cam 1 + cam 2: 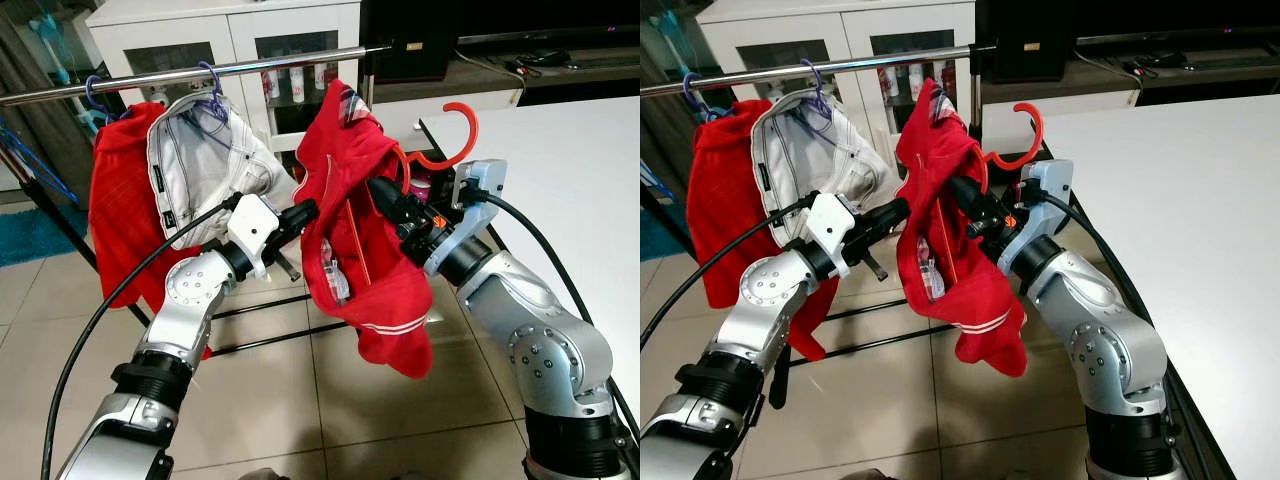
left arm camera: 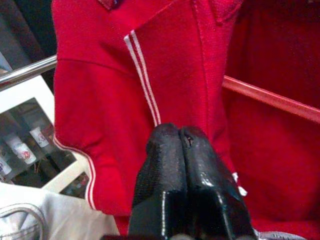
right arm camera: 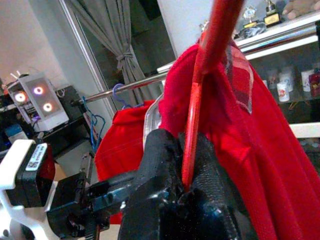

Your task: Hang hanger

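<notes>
Two black-fingered grippers meet at a red garment held in mid-air. The right gripper (image 1: 392,205) is clamped on the thin red hanger (image 1: 445,140); the right wrist view shows the hanger's neck pinched between its fingers (image 3: 165,165), rising straight out of the grasp. The left gripper (image 1: 303,213) points at the red shirt (image 1: 365,260) from the other side, its fingers pressed together with their tips at the fabric; whether any cloth is caught between them cannot be told.

The shirt drapes from the hanger and sags below both grippers. The hanger's open hook curls up above the right gripper, beside the white table (image 1: 560,160).

Beyond the shirt runs the metal rail (image 1: 200,72), higher than the hook and apart from it. A white garment (image 1: 205,165) and another red garment (image 1: 120,200) already hang there on purple and blue hooks.

The hanger looks light, stiff and thin, likely to twist in a pinch. The shirt is soft and will swing. Holding at the neck, just under the hook, seems the best grip.
</notes>
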You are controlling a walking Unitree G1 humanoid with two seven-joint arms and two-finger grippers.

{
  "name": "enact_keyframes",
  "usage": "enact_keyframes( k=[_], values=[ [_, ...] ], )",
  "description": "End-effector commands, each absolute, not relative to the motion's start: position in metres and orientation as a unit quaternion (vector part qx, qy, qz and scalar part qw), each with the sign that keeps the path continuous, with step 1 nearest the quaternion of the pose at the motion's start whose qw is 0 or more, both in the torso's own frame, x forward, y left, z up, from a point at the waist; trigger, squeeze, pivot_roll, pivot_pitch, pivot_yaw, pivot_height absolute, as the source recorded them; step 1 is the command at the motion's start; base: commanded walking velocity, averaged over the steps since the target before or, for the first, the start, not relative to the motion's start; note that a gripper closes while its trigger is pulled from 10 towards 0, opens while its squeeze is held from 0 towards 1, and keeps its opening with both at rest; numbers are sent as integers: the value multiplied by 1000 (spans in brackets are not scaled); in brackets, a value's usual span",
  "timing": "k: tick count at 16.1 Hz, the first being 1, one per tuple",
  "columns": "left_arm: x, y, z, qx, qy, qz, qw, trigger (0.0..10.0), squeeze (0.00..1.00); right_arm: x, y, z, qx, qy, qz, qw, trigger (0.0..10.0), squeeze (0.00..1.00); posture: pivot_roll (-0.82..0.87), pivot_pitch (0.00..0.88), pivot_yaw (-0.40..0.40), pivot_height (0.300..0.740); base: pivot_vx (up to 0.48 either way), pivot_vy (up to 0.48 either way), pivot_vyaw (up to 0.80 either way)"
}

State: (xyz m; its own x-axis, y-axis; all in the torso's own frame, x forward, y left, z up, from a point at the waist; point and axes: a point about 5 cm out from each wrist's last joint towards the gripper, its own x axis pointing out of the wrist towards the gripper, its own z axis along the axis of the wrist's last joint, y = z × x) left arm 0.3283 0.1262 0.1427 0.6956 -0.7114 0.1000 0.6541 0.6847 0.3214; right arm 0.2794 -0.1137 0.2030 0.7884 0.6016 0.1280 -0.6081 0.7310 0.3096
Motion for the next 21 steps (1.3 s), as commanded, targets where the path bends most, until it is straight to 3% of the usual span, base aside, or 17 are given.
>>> enact_keyframes(
  k=[1, 7, 10, 11, 12, 15, 18, 21],
  values=[
    [333, 130, 151, 131, -126, -361, 915, 0, 0, 276, -113, 213, 175, -33, 336, 925, 10000, 0, -102, 0, 104, 740, 0, 0, 0],
    [338, 150, 179, 151, -216, -246, 933, 0, 0, 277, -114, 209, 185, -28, 328, 926, 10000, 0, -89, 0, 103, 740, 0, 0, 0],
    [331, 142, 167, 122, -182, -292, 931, 0, 0, 277, -113, 209, 189, -27, 328, 925, 10000, 0, -81, 0, 101, 740, 0, 0, 0],
    [327, 138, 159, 116, -165, -313, 928, 3843, 0, 278, -112, 209, 191, -28, 329, 924, 10000, 0, -76, 0, 96, 740, 0, 0, 0],
    [312, 128, 148, 102, -151, -383, 906, 10000, 1000, 278, -110, 212, 190, -29, 336, 922, 10000, 0, -77, 0, 94, 740, 0, 0, 0],
    [307, 129, 147, 138, -163, -384, 899, 10000, 1000, 279, -109, 215, 196, -33, 337, 920, 10000, 0, -75, 0, 95, 740, 0, 0, 0],
    [308, 127, 147, 251, -194, -357, 879, 10000, 1000, 279, -109, 215, 214, -33, 337, 916, 10000, 0, -76, 0, 93, 740, 0, 0, 0],
    [308, 113, 150, 283, -228, -346, 865, 10000, 1000, 278, -108, 216, 224, -34, 341, 913, 10000, 0, -80, 0, 90, 740, 0, 0, 0]
  ],
)
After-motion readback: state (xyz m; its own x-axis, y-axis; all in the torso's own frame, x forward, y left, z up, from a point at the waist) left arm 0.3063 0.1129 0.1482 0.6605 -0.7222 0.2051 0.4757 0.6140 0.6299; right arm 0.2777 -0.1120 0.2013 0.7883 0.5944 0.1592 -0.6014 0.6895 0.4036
